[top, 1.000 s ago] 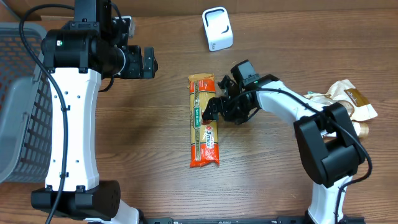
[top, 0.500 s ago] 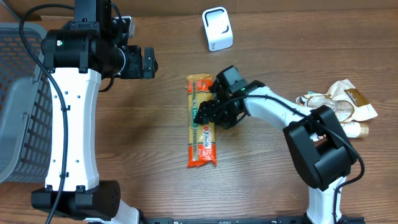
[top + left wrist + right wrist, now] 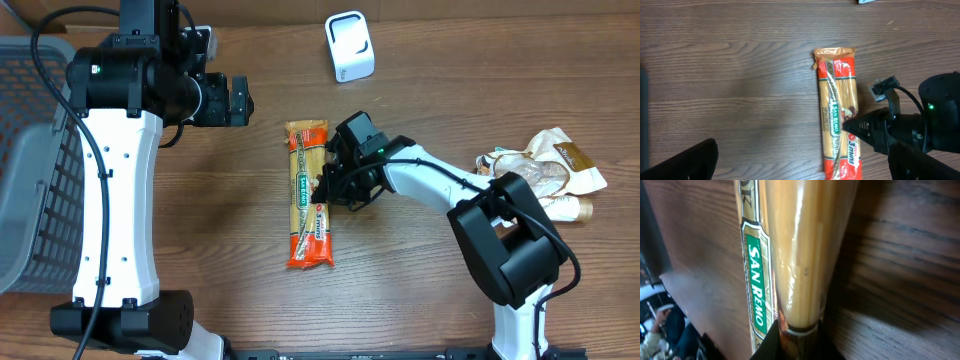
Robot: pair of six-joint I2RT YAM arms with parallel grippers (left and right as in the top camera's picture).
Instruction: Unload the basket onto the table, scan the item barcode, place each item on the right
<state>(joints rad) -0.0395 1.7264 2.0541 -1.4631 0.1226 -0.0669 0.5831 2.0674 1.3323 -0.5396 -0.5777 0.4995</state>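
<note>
From above, the pasta pack [image 3: 308, 200] lay flat on the table [image 3: 420, 300]. The right gripper [image 3: 326, 185] was pinched shut on its side, and the left gripper [image 3: 238, 100] was wide open and empty. The left wrist view showed that pinch, and the right wrist view showed the pack squeezed up close. I thought this was the grabbing step. Next, its barcode would need lifting to the white scanner [image 3: 350, 46].

The spaghetti packet [image 3: 309, 195] is glossy, clear plastic film. The table [image 3: 200, 250] is matt, grained dark wood; the basket [image 3: 30, 200] at left, grey plastic mesh.

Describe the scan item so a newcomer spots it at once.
Centre of the wooden table, left of the right gripper pinching it: the spaghetti packet. It's the only long, narrow orange-and-clear pack with a green label; the bags at the right edge are crumpled.
</note>
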